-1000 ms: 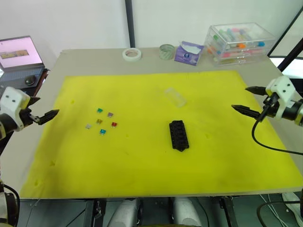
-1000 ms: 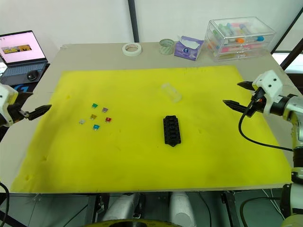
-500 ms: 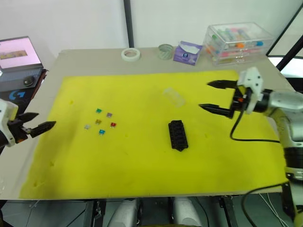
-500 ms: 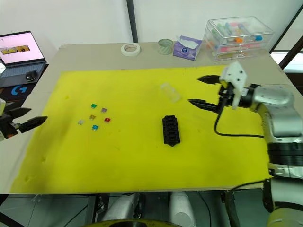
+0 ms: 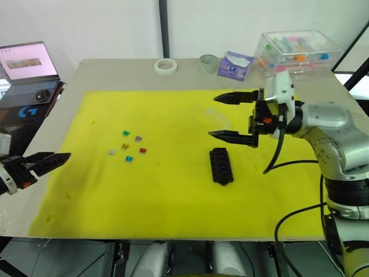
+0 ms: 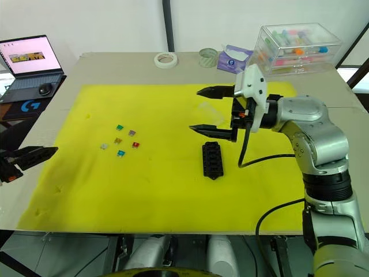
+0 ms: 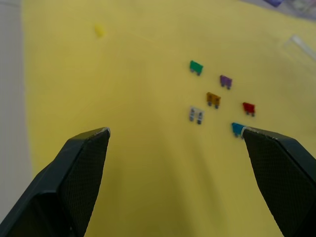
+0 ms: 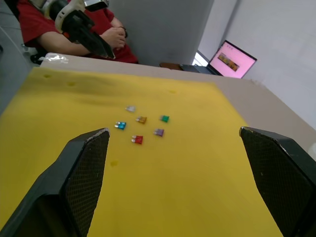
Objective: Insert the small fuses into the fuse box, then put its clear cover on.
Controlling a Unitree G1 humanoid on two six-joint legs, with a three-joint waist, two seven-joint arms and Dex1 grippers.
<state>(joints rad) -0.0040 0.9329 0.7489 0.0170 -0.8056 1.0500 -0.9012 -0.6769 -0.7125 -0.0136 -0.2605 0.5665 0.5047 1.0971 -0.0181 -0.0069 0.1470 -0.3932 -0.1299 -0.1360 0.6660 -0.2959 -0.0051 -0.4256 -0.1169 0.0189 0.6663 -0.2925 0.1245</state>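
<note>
Moved: right gripper has swung in from the mat's right edge, fingers spread, above the clear cover.
Fuse box: mid-mat, slots empty.
Fuses: clustered left; left gripper, spread, should pinch one by its edges.

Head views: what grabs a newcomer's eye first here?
The right gripper, fingers wide open, hangs over the middle of the bright yellow mat, just above the black fuse box and around the spot where the clear cover lies. To its left, six small fuses sit scattered in a loose cluster on the mat, none in the box yet. The left gripper waits open at the mat's left edge.
</note>
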